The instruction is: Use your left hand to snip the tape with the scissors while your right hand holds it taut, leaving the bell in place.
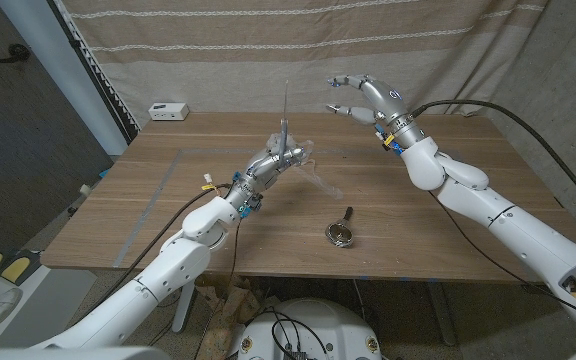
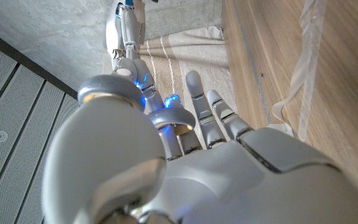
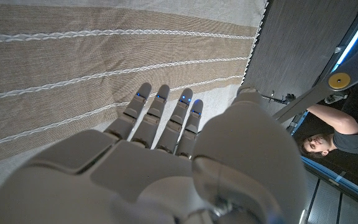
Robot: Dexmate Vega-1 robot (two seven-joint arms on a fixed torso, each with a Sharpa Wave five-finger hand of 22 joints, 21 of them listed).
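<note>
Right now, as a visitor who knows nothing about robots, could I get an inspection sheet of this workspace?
Surface: wooden table.
Job's things: scissors held pointing up; clear tape loose on the table next to the left hand; bell resting near the front edge, apart from both hands.
Clutter: small white box at the far left corner.
Hands: left hand grips the scissors; right hand raised above the table, fingers apart, holding nothing.
Cables: black cable running along the right arm.
Surroundings: striped curtain behind the table; a person beside a dark wall.
</note>
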